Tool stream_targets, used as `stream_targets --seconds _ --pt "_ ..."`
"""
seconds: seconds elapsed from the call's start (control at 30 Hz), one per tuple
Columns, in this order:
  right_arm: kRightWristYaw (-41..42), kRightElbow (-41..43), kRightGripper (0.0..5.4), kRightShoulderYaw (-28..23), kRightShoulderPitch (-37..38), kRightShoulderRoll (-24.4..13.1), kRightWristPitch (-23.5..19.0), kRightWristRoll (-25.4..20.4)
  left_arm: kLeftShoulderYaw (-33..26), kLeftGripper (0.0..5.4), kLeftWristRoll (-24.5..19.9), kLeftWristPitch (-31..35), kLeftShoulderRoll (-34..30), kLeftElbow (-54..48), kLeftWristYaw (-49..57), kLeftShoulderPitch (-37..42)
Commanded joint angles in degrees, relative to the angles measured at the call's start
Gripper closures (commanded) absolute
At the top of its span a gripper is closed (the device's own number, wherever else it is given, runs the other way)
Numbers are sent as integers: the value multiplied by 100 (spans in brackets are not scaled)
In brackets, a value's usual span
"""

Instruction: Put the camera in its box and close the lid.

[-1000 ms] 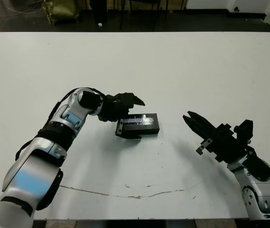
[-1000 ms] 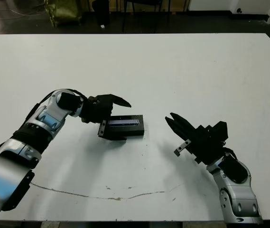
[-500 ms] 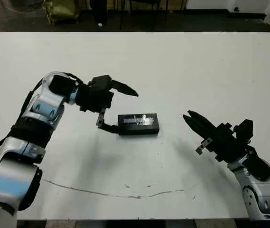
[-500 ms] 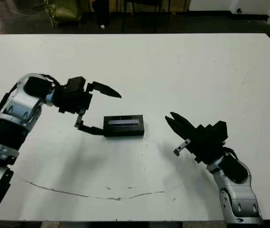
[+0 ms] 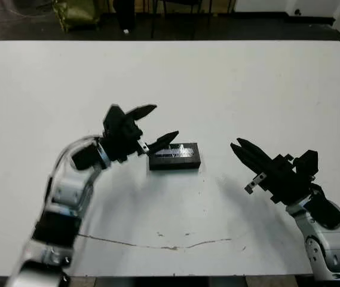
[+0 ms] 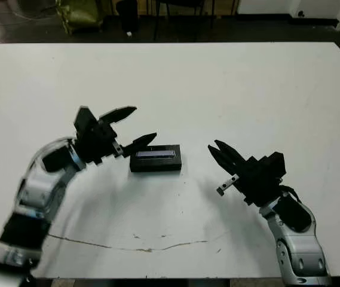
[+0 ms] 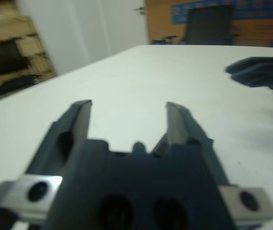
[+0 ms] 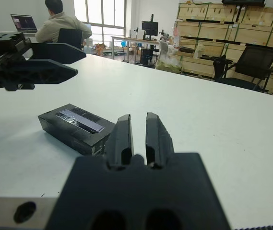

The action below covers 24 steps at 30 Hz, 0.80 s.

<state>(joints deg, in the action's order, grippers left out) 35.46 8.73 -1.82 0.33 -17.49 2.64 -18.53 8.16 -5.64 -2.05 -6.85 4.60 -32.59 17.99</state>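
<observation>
Left eye view shows the lid (image 5: 174,156) lying flat and closed over the box near the middle of the white table (image 5: 229,89), its pale strip facing up and running left to right. The box is covered by the lid, so neither it nor the camera can be seen.

At the lid's left end is the left gripper (image 5: 152,127), raised above the table with its two fingers spread wide apart. The nearer, lower fingertip (image 5: 168,138) points right and reaches over the lid's far left corner; whether it touches the lid cannot be told. The other finger angles up and to the far right, clear of everything. Nothing is held between them. In the left wrist view the same two fingers stand well apart with bare table between them.

To the right of the lid, well apart from it, is the right gripper (image 5: 241,149), pointing left toward the lid. Its fingers lie close together with only a thin slit between them, as the right wrist view shows, and they hold nothing. That view also shows the lid's strip with a lilac sheen, and a person (image 8: 62,24) seated at a laptop (image 8: 23,22) far beyond the table.
</observation>
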Motion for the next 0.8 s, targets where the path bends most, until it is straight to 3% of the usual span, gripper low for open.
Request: stream_targets --seconds 0.03,0.37,0.8 --pt "-36 -6 540 31 53 -41 -130 36 176 303 270 118 119 -222 443 -353" --pt "-176 78 540 80 101 -35 -198 104 723 539 806 1075 294 -701 1163 -541" --pt "-177 50 540 106 100 -32 -119 132 1248 539 1204 2190 208 -610 1134 -234"
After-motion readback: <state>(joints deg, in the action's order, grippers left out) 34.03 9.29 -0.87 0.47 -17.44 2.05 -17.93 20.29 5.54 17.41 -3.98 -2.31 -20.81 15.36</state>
